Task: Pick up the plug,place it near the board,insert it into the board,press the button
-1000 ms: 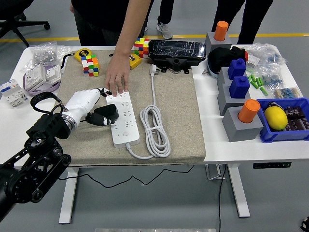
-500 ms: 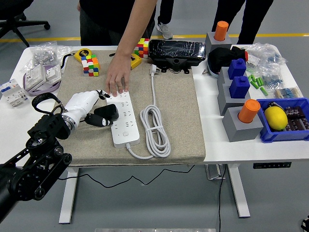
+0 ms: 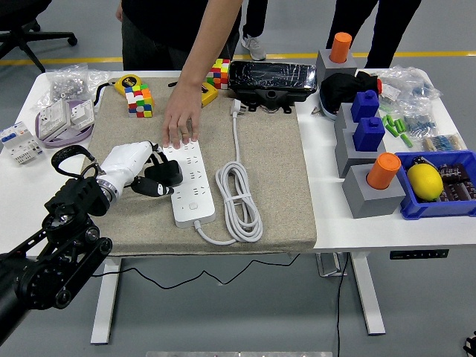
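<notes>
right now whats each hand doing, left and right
Left hand: shut on the black plug, at the left edge of the white power strip.
Right hand: not in view.
A person's hand presses on the strip's far end.

My left hand holds the black plug just left of the white power strip; a person's hand rests on its far end.

Your white worktop carries a beige mat centre-left. Directly on the worktop: grey blocks and a blue bin at right, bagged parts far left.
</notes>
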`<state>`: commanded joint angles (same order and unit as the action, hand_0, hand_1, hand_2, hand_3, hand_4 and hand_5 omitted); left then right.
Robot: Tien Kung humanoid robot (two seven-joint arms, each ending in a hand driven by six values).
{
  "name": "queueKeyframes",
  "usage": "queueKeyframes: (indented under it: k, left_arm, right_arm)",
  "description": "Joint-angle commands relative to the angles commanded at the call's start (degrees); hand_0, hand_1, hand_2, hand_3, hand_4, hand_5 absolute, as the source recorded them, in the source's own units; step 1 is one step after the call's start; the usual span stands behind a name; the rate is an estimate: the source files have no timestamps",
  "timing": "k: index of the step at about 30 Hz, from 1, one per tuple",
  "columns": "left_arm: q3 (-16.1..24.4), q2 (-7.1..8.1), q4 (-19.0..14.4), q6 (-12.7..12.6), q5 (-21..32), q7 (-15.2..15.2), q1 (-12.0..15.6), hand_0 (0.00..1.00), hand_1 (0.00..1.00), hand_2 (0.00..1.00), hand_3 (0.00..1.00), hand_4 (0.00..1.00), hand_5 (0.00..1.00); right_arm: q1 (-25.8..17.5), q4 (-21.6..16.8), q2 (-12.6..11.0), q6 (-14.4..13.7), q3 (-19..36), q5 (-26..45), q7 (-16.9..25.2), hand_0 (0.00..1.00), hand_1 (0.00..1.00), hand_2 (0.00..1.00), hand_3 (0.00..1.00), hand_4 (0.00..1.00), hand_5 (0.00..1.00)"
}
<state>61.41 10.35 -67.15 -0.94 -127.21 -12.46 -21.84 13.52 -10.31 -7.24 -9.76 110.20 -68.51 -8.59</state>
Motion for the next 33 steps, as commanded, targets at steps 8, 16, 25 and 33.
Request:
queueKeyframes:
  k: [8, 16, 25, 33]
  left_arm:
    - [-0.3, -0.18, -0.1, 0.1, -0.5, -0.3, -0.1, 0.251, 0.336, 0.484, 0.529, 0.804, 0.089]
    - [-0.9, -0.32, 0.0, -0.5, -0.5, -0.9, -0.1, 0.232, 0.269, 0.461, 0.522, 0.797, 0.087]
    - [-0.9, -0.22, -0.1, -0.7, -0.1, -0.8, -0.1, 0.223, 0.230, 0.387, 0.496, 0.790, 0.109]
    - [1.1, -0.28, -0.1, -0.6, 2.5, 0.9, -0.5, 0.221, 0.219, 0.390, 0.485, 0.770, 0.119]
  right_arm:
    - [0.0, 0.0, 0.0, -0.1, -0.1, 0.1, 0.0, 0.780, 0.718, 0.718, 0.751, 0.998, 0.915]
    - [-0.1, 0.0, -0.1, -0.2, 0.0, -0.1, 0.0, 0.780, 0.720, 0.718, 0.751, 0.998, 0.915]
    - [-0.4, 0.0, 0.0, -0.2, 0.1, -0.3, -0.2, 0.780, 0.720, 0.718, 0.751, 0.998, 0.915]
    - [-0.2, 0.0, 0.0, -0.2, 0.0, 0.0, -0.2, 0.780, 0.719, 0.717, 0.751, 0.998, 0.915]
